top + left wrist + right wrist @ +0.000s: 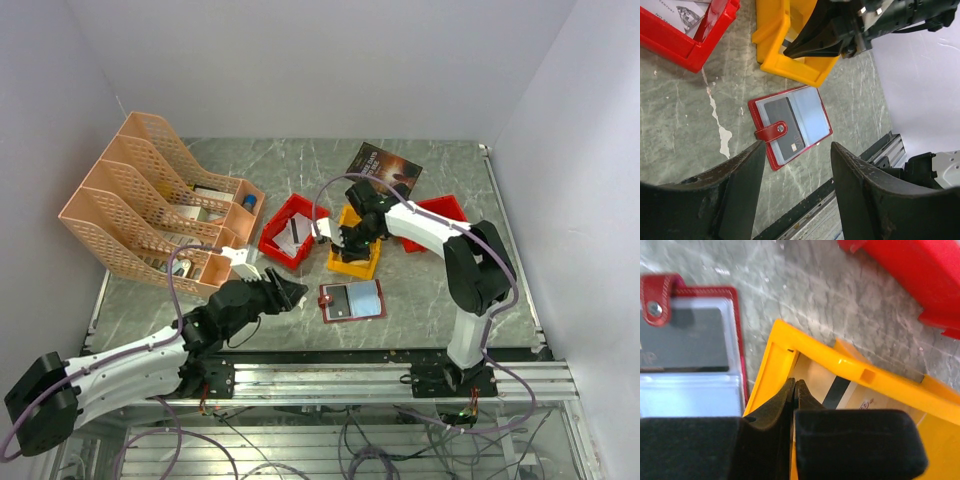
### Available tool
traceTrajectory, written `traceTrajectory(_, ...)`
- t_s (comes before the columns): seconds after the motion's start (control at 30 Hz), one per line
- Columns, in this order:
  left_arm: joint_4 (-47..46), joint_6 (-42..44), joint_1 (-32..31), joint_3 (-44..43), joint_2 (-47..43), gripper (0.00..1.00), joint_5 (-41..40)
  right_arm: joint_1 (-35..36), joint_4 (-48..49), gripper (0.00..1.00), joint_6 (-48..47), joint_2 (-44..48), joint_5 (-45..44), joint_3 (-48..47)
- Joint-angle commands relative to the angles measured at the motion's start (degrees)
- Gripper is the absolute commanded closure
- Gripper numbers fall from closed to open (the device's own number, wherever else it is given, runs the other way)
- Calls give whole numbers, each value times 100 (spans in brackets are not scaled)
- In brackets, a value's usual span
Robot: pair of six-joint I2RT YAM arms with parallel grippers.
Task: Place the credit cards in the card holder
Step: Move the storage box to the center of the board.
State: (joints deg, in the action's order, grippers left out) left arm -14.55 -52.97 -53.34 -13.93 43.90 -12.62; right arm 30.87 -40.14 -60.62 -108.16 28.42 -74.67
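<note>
Currently the card holder (352, 299) lies open and flat near the near edge of the table (430, 290), long axis left-right, with one dark card (780, 112) already in a pocket. The left gripper (285, 293) sits just left of it with jaws well apart and empty, so that's the nearer arm. The right gripper (794, 390) is tips-down in the yellow bin (352, 270) just far of the holder, jaws pressed together, no card visibly pinched. Only the right wrist view shows the pale striped card (840, 387) in that bin beside the tips; the top view hides it under the gripper.
</note>
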Motion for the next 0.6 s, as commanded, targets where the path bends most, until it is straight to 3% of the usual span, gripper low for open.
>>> traceTrajectory(0.0, -882, -324, 31, 197, 120, 37, 71, 5, -32, 100, 1006, 204, 421, -271)
traceTrajectory(0.2, -1132, -407, -135, 83, 606, 49, -103, -493, -756, 87, 1420, -131, 638, -1156)
traceTrajectory(0.47, -980, -387, -739, -628, 1761, 53, -852, -616, -1131, 62, 1605, -391, 544, -1315)
traceTrajectory(0.57, -1112, -437, -853, -896, 2345, 53, -904, -646, -1106, 57, 1639, -513, 492, -1320)
